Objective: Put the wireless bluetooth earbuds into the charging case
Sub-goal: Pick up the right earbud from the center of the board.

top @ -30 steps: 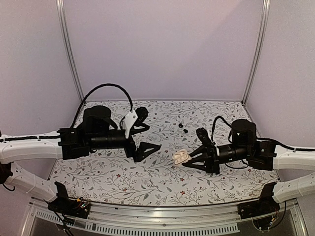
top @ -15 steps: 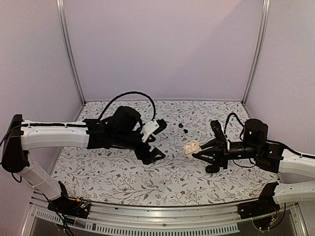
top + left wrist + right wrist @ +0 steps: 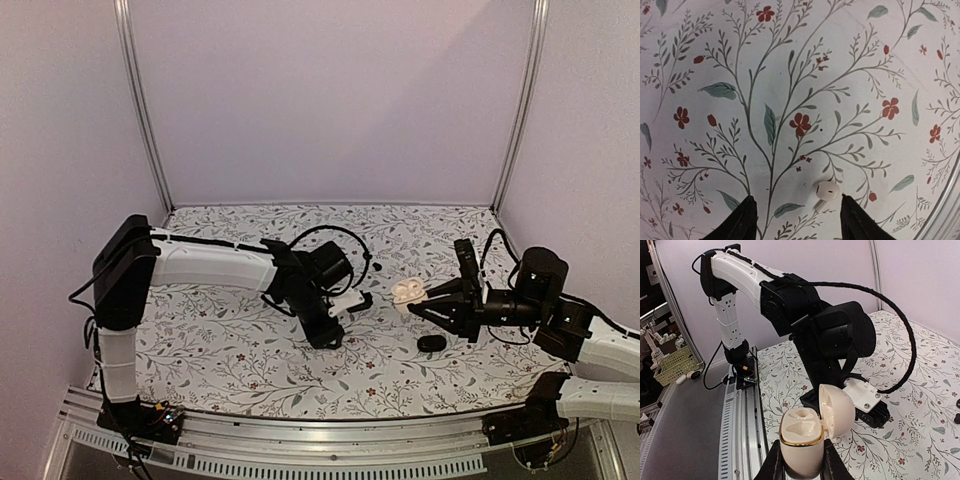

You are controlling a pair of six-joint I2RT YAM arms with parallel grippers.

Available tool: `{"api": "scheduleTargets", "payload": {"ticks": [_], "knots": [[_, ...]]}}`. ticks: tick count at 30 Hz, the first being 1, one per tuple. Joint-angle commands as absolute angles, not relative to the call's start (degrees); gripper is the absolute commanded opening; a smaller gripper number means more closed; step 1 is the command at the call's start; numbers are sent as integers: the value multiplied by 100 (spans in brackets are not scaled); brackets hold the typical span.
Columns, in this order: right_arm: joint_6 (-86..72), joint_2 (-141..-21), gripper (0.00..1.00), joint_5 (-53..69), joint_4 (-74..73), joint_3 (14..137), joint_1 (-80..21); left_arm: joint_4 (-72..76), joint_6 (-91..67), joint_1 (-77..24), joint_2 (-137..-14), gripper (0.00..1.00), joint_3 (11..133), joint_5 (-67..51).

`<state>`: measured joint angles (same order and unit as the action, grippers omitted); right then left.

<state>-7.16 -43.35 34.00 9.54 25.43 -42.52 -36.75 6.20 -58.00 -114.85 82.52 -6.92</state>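
A cream charging case (image 3: 801,442) with a gold rim stands upright between the fingers of my right gripper (image 3: 800,462), which is shut on it. Its lid hangs open and both sockets are empty. From above, the case (image 3: 407,291) is held off the table right of centre by the right gripper (image 3: 424,300). My left gripper (image 3: 797,219) points straight down at the cloth, open. A white stemmed earbud (image 3: 827,191) lies between its fingertips, nearer the right one and touching neither. From above, the left gripper (image 3: 338,325) is at mid-table. A tiny black bud (image 3: 958,417) lies at the table's back.
A black oval case (image 3: 432,343) lies on the floral cloth (image 3: 250,370) below the right gripper. The left arm's black cable (image 3: 335,232) loops over the table centre. Metal rails run along the near edge (image 3: 320,440); lilac walls close off the back and sides.
The left arm came down at mid-table, turned its wrist down and narrowed its jaws round the white earbud. The right gripper carried the open case up and to the right, uncovering the black oval case.
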Motion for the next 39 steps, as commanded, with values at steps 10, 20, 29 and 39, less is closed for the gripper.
{"api": "scheduleTargets", "payload": {"ticks": [10,20,29,39], "knots": [[-832,-4153,0,3331,1056,2408,-4174,-4886,1084,-6084,-12305,41,9157,-625],[-833,-4113,0,3340,1055,2391,-4167,-5223,1168,-6140,-12637,34,9521,-654],[-835,-4121,0,3349,1063,2383,-4161,-5554,1144,-6159,-12777,32,9632,-472],[-823,-4213,0,3375,1098,2422,-4166,-5665,1134,-6204,-12812,31,9686,-427]]}}
